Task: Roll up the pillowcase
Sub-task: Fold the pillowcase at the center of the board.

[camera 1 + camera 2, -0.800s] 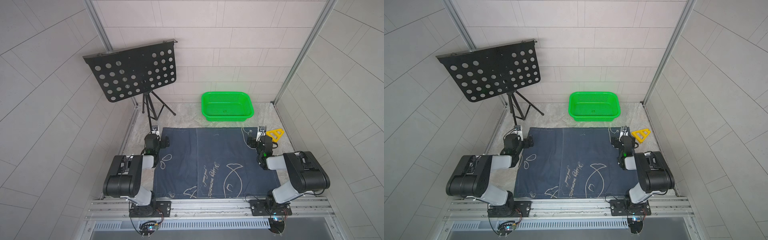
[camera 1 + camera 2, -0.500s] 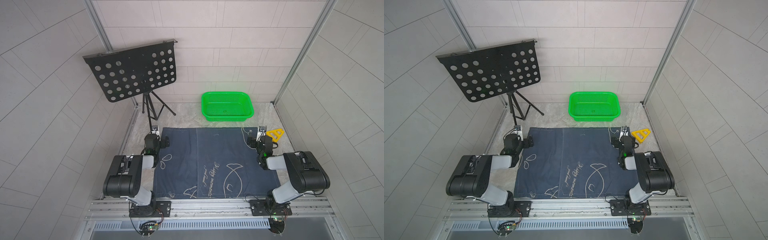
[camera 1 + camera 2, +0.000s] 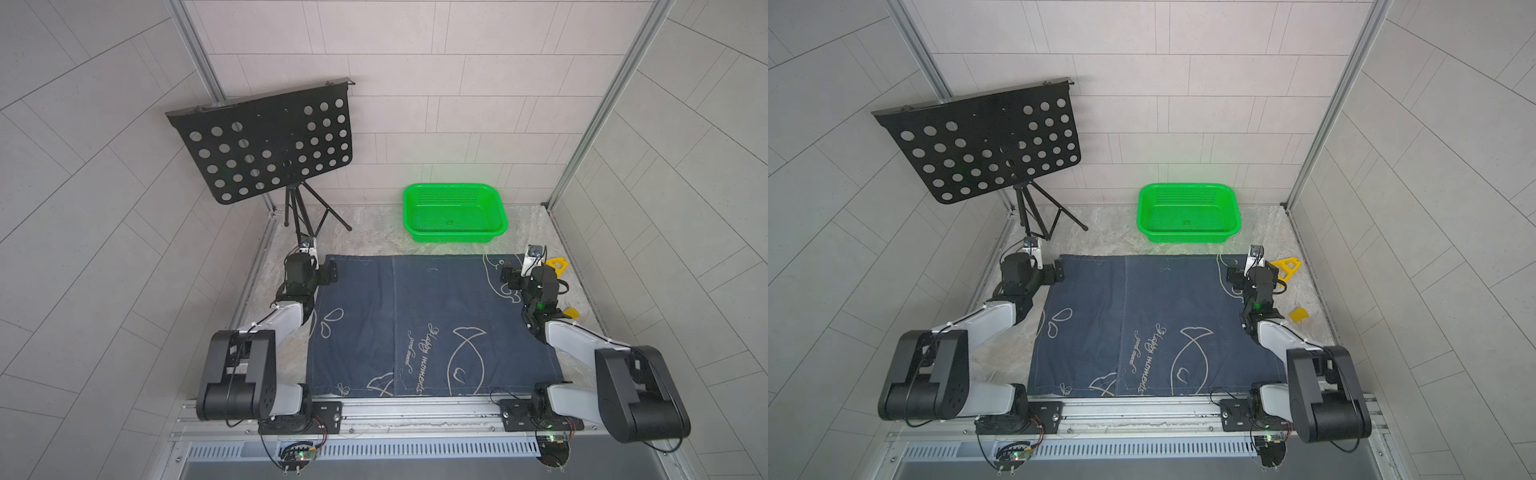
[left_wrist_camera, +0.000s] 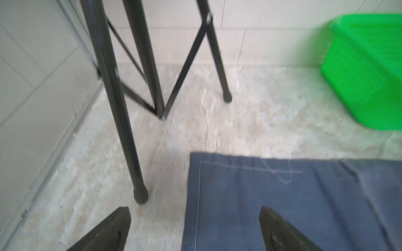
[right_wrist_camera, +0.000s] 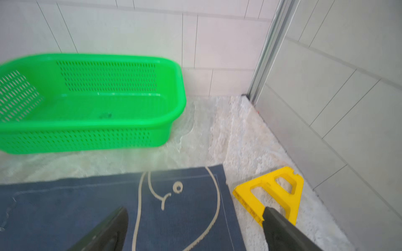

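Top views both show the pillowcase [image 3: 432, 316] spread flat and unrolled on the worktop [image 3: 374, 235]. Its near edge lies along the worktop's near edge and a seam [image 3: 393, 332] runs near to far across it. A small yellow piece [image 3: 1299, 314] lies by the worktop's right edge, apart from the cloth.

At the cloth's far left corner the left gripper [image 4: 194, 213] has its fingers spread wide. One is over bare worktop and one over the cloth, astride its left edge. At the far right corner the right gripper [image 5: 195, 213] is equally wide, with one finger over the cloth and one over a yellow triangle [image 5: 249, 201] just beside that corner. I cannot tell whether either gripper touches the cloth.

Farther back, a green basket [image 3: 453, 237] stands at the worktop's far edge. A black music stand [image 3: 266, 149] stands in the far left corner.
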{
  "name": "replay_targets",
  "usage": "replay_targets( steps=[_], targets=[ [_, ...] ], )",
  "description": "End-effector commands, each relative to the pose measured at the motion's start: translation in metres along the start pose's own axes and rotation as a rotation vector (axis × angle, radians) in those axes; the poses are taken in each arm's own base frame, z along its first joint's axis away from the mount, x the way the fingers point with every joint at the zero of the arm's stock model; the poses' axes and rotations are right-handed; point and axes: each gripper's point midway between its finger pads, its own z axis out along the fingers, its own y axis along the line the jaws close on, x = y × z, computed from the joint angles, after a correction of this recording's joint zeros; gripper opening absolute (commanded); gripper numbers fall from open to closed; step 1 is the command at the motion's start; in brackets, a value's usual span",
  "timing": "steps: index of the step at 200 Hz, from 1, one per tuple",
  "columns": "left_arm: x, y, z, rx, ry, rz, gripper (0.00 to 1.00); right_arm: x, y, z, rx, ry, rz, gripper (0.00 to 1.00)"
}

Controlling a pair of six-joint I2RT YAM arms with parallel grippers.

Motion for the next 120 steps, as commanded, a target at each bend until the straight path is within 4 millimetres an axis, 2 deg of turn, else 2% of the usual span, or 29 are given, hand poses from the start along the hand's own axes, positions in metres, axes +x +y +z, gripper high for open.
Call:
replay_targets(
  steps=[1, 21, 27, 30, 34, 55, 77, 120],
  targets=[
    [0.006, -0.005, -0.004, 0.034, 0.192, -0.057, 0.99, 0.004, -0.015, -0.008, 0.039, 0.141, -0.001, 1.00],
    [0.010, -0.009, 0.006, 0.058, 0.336, -0.084, 0.97, 0.004, -0.038, -0.006, 0.069, 0.212, 0.089, 1.00],
    [0.014, -0.010, 0.011, 0.064, 0.375, -0.086, 0.96, 0.012, -0.043, -0.006, 0.080, 0.243, 0.094, 1.00],
    [0.015, -0.010, 0.013, 0.064, 0.392, -0.090, 0.96, 0.002, -0.047, -0.004, 0.090, 0.234, 0.098, 1.00],
    [0.018, -0.010, 0.017, 0.063, 0.415, -0.094, 0.96, 0.003, -0.049, -0.003, 0.097, 0.253, 0.098, 1.00],
    [0.032, -0.016, 0.036, 0.096, 0.535, -0.125, 0.92, 0.012, -0.054, 0.007, 0.073, 0.342, 0.122, 1.00],
    [0.046, -0.011, 0.055, 0.061, 0.632, -0.135, 0.89, 0.020, -0.054, 0.016, 0.041, 0.427, 0.139, 1.00],
    [0.052, -0.004, 0.083, 0.003, 0.691, -0.152, 0.83, 0.042, -0.046, 0.031, -0.007, 0.591, 0.119, 0.99]
  ],
)
